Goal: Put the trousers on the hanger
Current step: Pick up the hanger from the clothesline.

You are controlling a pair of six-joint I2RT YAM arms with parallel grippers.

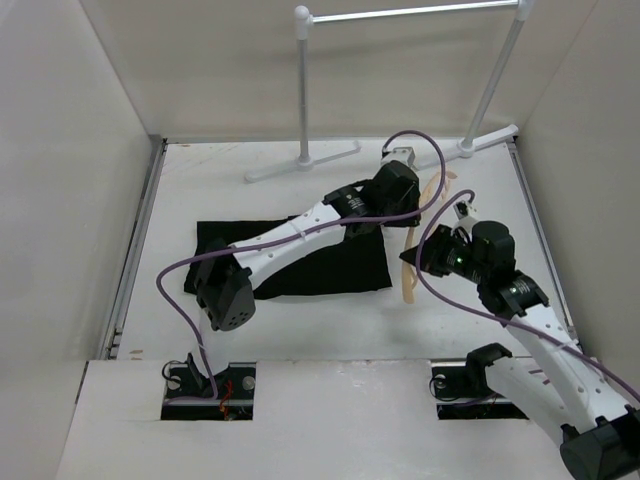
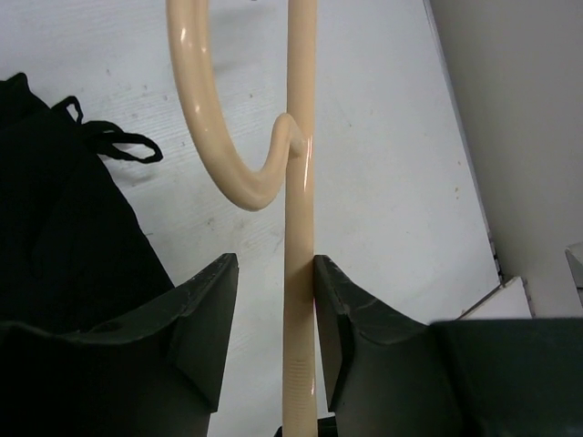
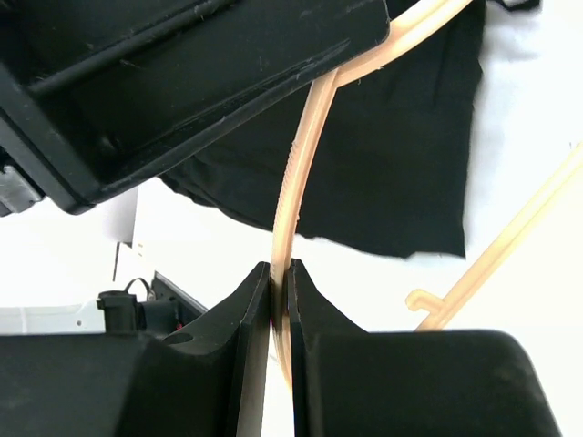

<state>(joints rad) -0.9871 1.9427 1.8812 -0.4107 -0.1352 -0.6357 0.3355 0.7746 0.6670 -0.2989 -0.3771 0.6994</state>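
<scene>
The black trousers point(image 1: 300, 262) lie flat on the white table, partly under my left arm. The tan hanger point(image 1: 408, 283) is at their right edge, held up on edge. My right gripper point(image 1: 420, 257) is shut on one thin bar of the hanger point(image 3: 293, 173); its jaws point(image 3: 281, 273) pinch the bar. My left gripper point(image 1: 400, 222) is open around another bar of the hanger point(image 2: 301, 218). The bar touches the right finger point(image 2: 342, 309), with a gap to the left finger. The hook point(image 2: 214, 137) curls just beyond. The trousers show at the left point(image 2: 55, 246) and behind the bar point(image 3: 383, 155).
A grey metal rail point(image 1: 410, 12) on white posts and feet point(image 1: 300, 160) stands at the back of the table. White walls close in both sides. The left gripper's black body point(image 3: 182, 82) hangs close above the right gripper.
</scene>
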